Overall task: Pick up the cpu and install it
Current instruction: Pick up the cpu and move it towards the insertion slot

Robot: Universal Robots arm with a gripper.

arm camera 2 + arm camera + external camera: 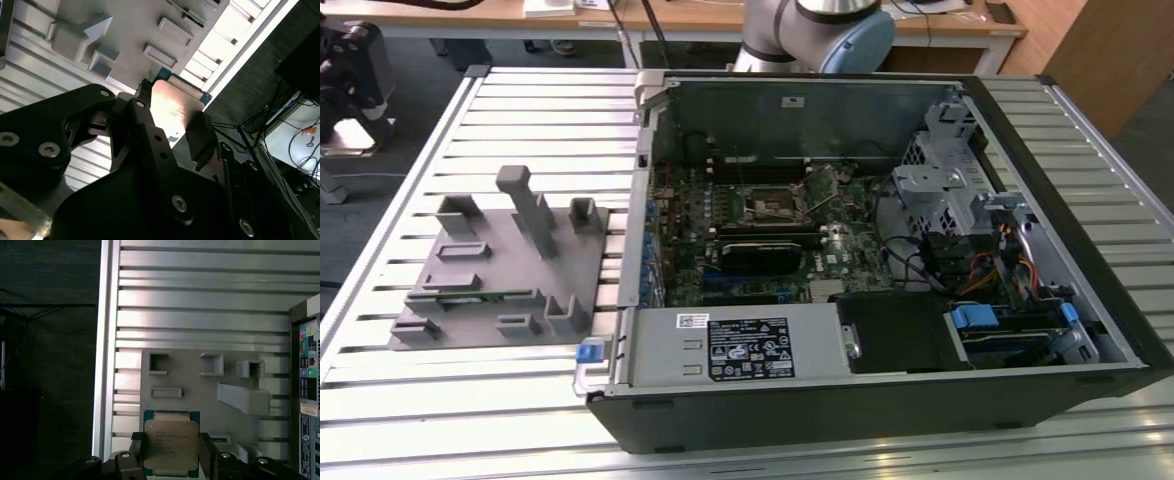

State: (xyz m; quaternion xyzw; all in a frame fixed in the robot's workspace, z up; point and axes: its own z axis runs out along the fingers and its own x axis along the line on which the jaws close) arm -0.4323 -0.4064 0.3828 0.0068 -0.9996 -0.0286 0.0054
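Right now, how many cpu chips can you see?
1. The cpu is clamped in the gripper, seen in both wrist views, with the gray parts holder behind it. Another could be hidden inside the computer case.

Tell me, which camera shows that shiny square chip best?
The first wrist view: the cpu faces the camera, held in the end effector. The second wrist view shows it slanted, partly behind the end effector. The exterior view shows the open computer.

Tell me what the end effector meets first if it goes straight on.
The end effector, shut on the cpu, points at the grey parts tray lying on the slatted table. The cpu would likely touch that tray first; how far off is unclear.
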